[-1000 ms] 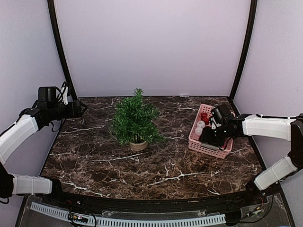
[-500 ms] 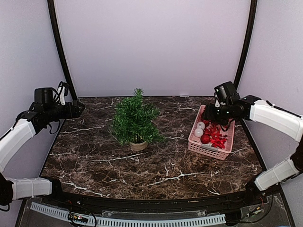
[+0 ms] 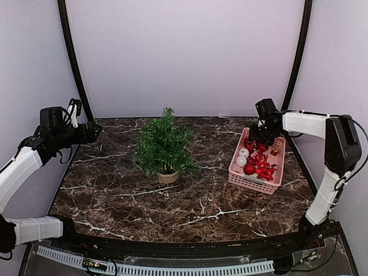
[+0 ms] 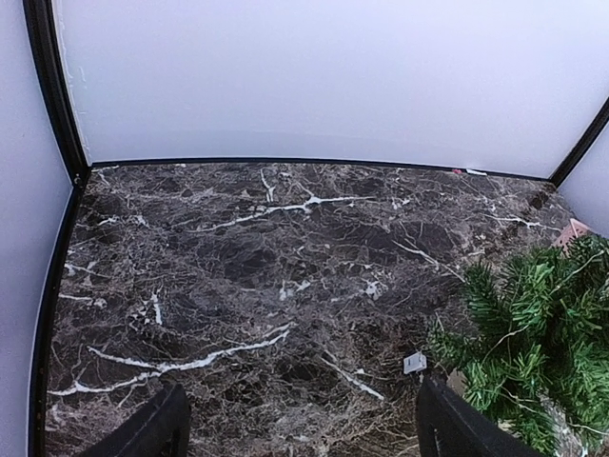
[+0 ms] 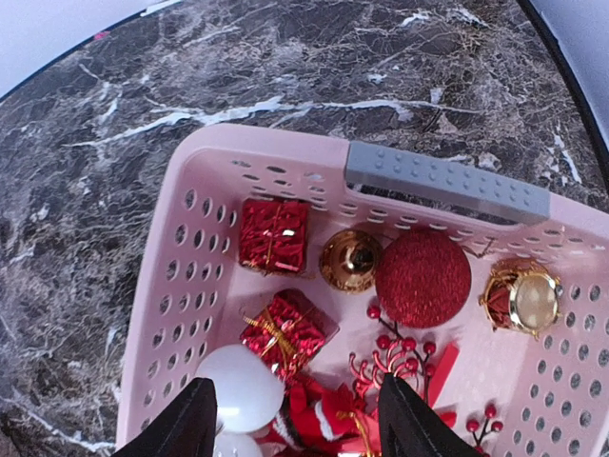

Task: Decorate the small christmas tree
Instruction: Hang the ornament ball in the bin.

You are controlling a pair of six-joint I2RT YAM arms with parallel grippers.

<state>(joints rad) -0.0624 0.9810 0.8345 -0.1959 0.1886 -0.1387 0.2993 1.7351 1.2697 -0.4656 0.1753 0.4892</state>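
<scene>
We see the small christmas tree [image 3: 164,145] upright on its tan base, just left of centre in the overhead view, on the dark marble table [image 3: 172,215]. The left gripper [image 4: 300,433] hangs at the left edge of that view with its fingers spread wide and nothing between them (its own camera catches tree branches at the lower right). The right gripper [image 5: 297,424] hovers over the far end of the pink basket [image 5: 181,257], fingers apart, above a red glitter ball [image 5: 422,278], a gold bauble [image 5: 349,260] and a white ball [image 5: 243,386]. It appears to grip nothing, though all but the fingertips is cut off at the frame's bottom edge.
</scene>
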